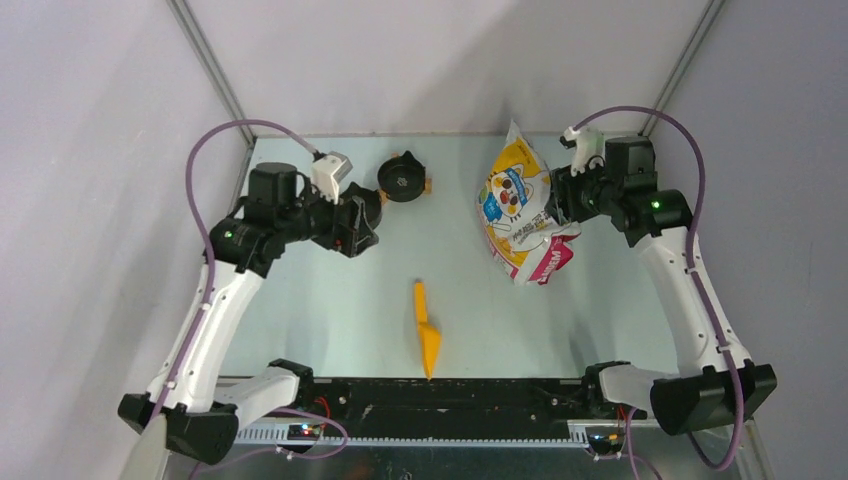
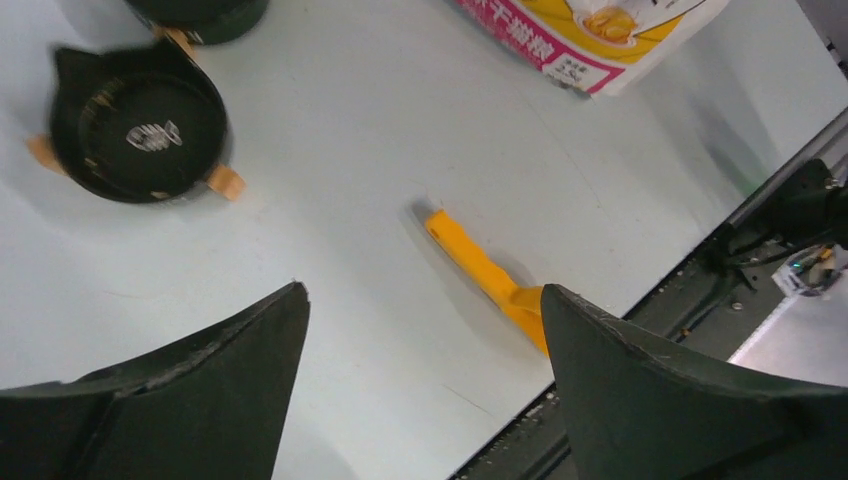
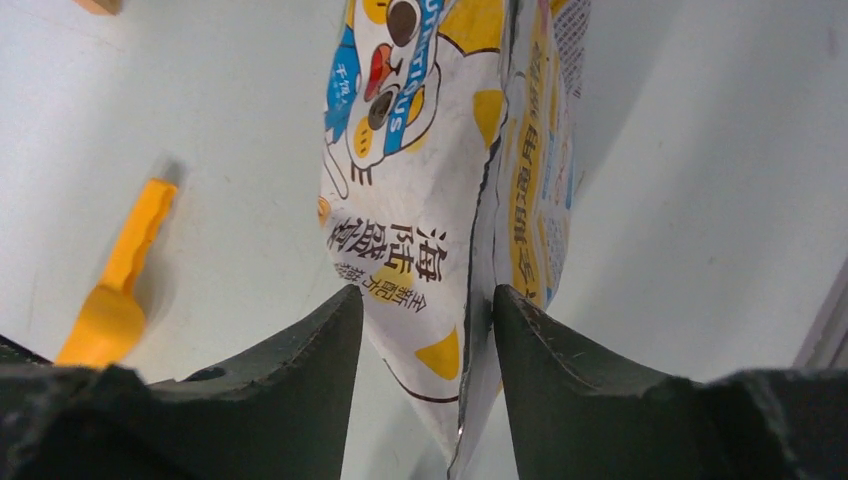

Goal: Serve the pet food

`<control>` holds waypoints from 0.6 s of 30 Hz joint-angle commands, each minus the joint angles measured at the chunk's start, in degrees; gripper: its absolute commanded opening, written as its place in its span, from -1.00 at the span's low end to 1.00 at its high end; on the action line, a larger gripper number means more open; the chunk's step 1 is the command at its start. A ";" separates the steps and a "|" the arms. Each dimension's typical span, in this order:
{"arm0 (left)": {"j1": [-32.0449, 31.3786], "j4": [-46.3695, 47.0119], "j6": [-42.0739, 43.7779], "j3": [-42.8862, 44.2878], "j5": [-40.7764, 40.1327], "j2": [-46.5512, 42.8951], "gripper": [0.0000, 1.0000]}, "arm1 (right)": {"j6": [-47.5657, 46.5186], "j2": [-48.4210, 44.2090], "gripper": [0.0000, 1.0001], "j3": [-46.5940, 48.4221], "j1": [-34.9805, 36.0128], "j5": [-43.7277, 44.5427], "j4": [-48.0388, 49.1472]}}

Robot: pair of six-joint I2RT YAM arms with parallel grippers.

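No kibble shows in any view. The printed cat bag (image 1: 515, 205) stands tilted at the back right; it also shows in the right wrist view (image 3: 430, 150) and the left wrist view (image 2: 590, 30). My right gripper (image 1: 556, 205) (image 3: 426, 290) is closing on the bag's lower corner, with both fingers touching it. The orange scoop (image 1: 427, 330) lies flat mid-table near the front edge and also shows in both wrist views (image 2: 480, 270) (image 3: 115, 290). A black bowl with orange ears (image 1: 403, 178) (image 2: 140, 125) sits at the back and looks empty. My left gripper (image 1: 358, 232) (image 2: 422, 290) is open and empty, hovering just left of the bowl.
A second dark round thing (image 2: 200, 15) sits at the top edge of the left wrist view, beside the bowl. The black base rail (image 1: 430, 395) runs along the table's front edge, just beyond the scoop's head. Grey walls close in the back and sides.
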 commanded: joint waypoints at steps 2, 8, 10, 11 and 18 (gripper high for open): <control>-0.87 7.99 -9.08 -5.14 4.90 1.20 0.81 | -0.88 1.03 -0.02 -1.00 1.60 4.64 0.20; -3.16 7.64 -7.06 0.30 5.52 4.98 0.79 | -2.20 2.35 -0.46 -1.61 3.77 5.30 -1.60; -4.01 7.70 -5.90 3.94 4.60 7.19 0.79 | -3.47 2.24 -0.88 -1.63 5.78 4.87 -2.57; -4.45 7.87 -5.59 6.07 3.75 8.72 0.79 | -3.88 1.84 -0.96 -1.46 8.03 5.07 -2.90; -5.94 11.27 -10.27 12.94 3.23 13.55 0.79 | -2.21 -2.24 -1.00 2.78 19.82 0.80 -8.34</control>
